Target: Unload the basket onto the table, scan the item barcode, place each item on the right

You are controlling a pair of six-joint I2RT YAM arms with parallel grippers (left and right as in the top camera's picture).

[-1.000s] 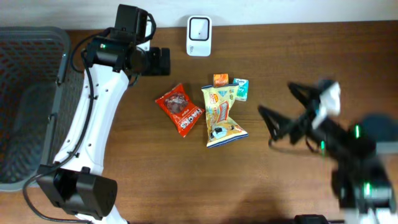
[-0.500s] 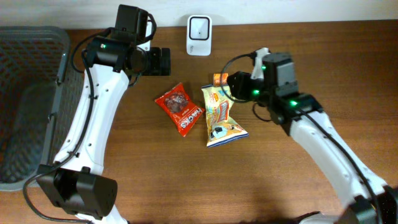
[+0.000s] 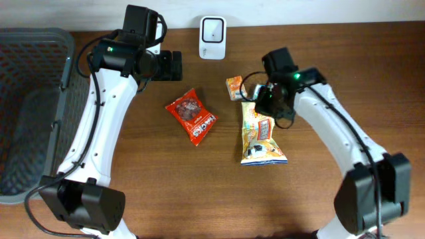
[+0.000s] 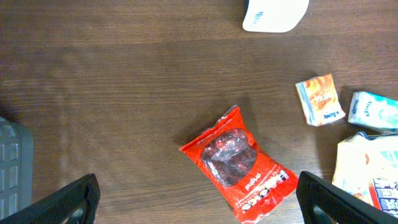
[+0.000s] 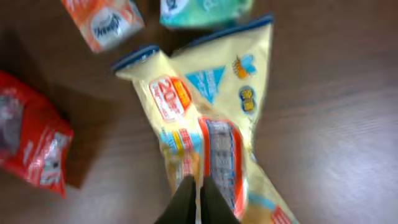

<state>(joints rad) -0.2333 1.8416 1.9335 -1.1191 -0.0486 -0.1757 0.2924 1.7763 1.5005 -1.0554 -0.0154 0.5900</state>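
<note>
1. Yellow crinkled-film snack bag (image 3: 263,136): I judge it light, soft and puffed with air. The film looks slick and the contents would crush easily. The flat sealed seam at either end looks the safest place to hold it, since the pillowy belly would slide and squash.
2. It is yellow with blue bands at the seals, a red-and-white flash, a blue triangle and a red-rimmed panel. The print is blurred in my wrist view and I can make out no barcode on the face that shows. My guess is that it sits on the underside.
3. It lies on the brown wooden table (image 3: 166,192), right of centre, running from 12 to 6 o'clock. Its 12 o'clock end is tucked under my right claw (image 5: 198,186).
4. That claw is clenched tight. The fingertips meet on the bag's printed face, so I take it that I have a thin pinch of the film.
5. A small orange carton (image 3: 234,87) sits at the bag's 11 o'clock, near but apart. A small teal packet (image 5: 202,11) lies just beyond the bag's top corner at 12. A red foil snack bag (image 3: 192,117) lies at 9 to 10 o'clock, well apart.
6. The white box-shaped scanner (image 3: 212,38) stands farther off at 11 o'clock, by the table's back edge. The bag must be carried there and likely turned over.
7. My left claw (image 3: 174,65) is spread wide and holds nothing. It hangs at the scanner's 8 o'clock. A grey mesh basket (image 3: 30,99) sits at the far 9 o'clock edge.
</note>
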